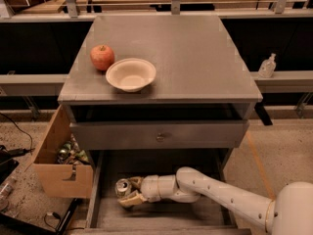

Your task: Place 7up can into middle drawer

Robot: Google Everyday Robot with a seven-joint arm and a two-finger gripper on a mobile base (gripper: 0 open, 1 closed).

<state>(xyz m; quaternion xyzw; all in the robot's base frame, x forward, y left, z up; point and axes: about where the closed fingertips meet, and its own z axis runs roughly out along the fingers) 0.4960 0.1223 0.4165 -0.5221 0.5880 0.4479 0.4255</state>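
Observation:
The 7up can (122, 186), white and green with a silver top, stands low inside the open middle drawer (166, 216) near its left wall. My gripper (128, 190) reaches into the drawer from the right, with one tan finger behind the can and one in front of it. The gripper is shut on the can. The white arm stretches from the lower right corner across the drawer's plank floor.
On the grey cabinet top (195, 48) sit a red apple (102, 57) and a white bowl (130, 74). A closed drawer front with a round knob (160, 137) overhangs the open drawer. A tan cardboard box (61, 165) of clutter stands at the left. A bottle (267, 66) stands on the right ledge.

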